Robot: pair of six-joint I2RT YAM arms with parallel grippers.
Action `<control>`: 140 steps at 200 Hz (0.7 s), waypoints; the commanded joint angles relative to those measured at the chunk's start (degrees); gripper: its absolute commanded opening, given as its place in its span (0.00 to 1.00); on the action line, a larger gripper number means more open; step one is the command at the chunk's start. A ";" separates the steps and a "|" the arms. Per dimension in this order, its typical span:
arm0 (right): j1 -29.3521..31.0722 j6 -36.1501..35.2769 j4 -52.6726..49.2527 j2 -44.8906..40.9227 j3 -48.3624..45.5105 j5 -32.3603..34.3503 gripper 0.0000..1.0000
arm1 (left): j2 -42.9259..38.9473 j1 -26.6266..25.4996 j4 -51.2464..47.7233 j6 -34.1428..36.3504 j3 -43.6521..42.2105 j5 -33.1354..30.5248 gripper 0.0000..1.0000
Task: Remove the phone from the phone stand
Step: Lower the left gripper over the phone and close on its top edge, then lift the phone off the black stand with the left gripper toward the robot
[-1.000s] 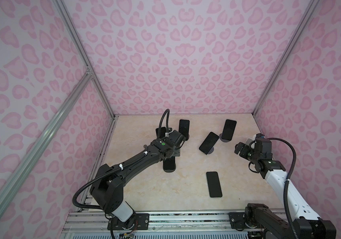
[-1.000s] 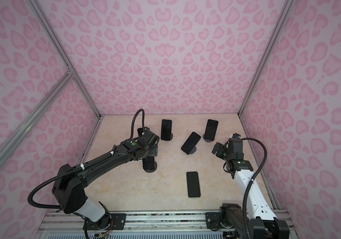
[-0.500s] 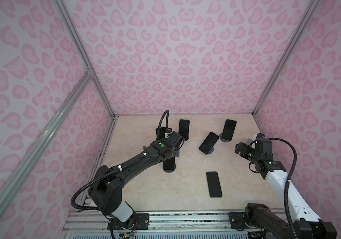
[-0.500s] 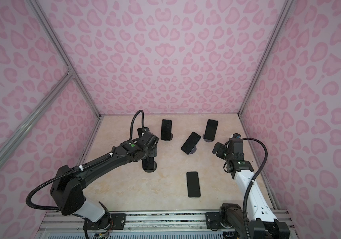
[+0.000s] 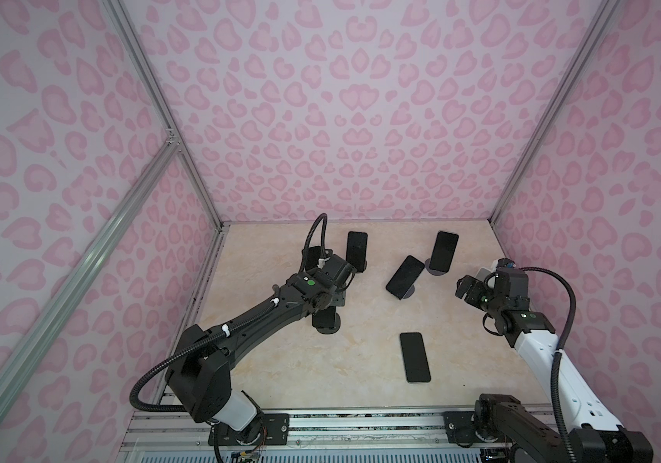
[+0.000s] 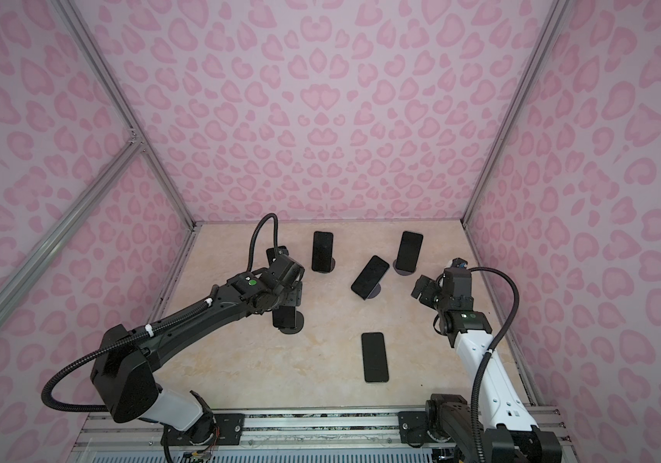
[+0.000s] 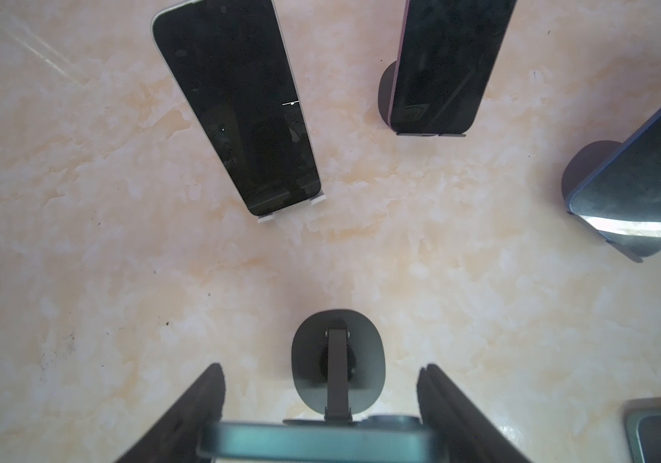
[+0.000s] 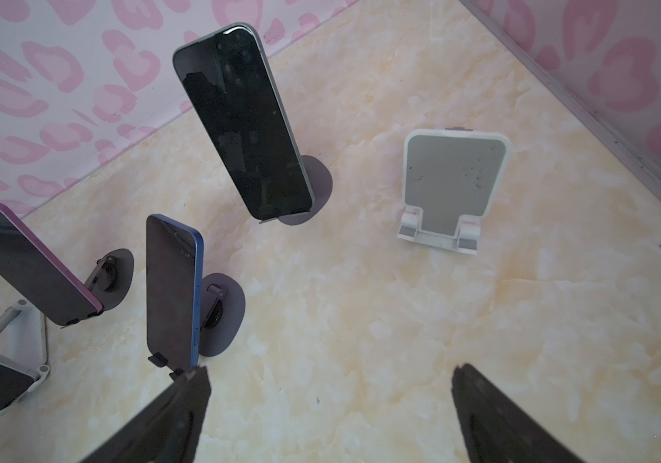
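Note:
A phone [image 5: 327, 319] with a teal edge [image 7: 321, 441] leans on a dark round-based phone stand [image 7: 339, 360] at the table's middle left. My left gripper [image 5: 331, 298] hangs over it and hides most of it in both top views [image 6: 289, 296]. In the left wrist view the phone's top edge spans the gap, and both fingers [image 7: 208, 401] press on its sides, so the left gripper [image 7: 321, 366] is shut on the phone. My right gripper [image 5: 466, 286] hovers open over bare table [image 8: 329, 372] at the right, with nothing between its fingers.
Three more phones lean on stands toward the back [image 5: 357, 251] [image 5: 405, 276] [image 5: 446, 251], and another [image 5: 313, 256] stands behind the left arm. One phone [image 5: 414, 356] lies flat near the front. An empty white stand [image 8: 455, 180] sits by the right wall.
The left arm has moved slightly over the stand. The right arm has not moved.

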 commanded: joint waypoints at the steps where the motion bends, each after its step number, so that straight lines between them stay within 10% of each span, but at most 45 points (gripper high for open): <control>1: 0.04 -0.09 0.06 -0.03 -0.14 0.64 0.96 | -1.43 -0.25 -0.85 0.80 0.95 -0.25 0.65; 140: 0.04 0.14 0.44 -0.36 -0.48 -0.06 0.96 | -4.18 -5.02 -6.73 -1.52 6.08 -0.09 0.61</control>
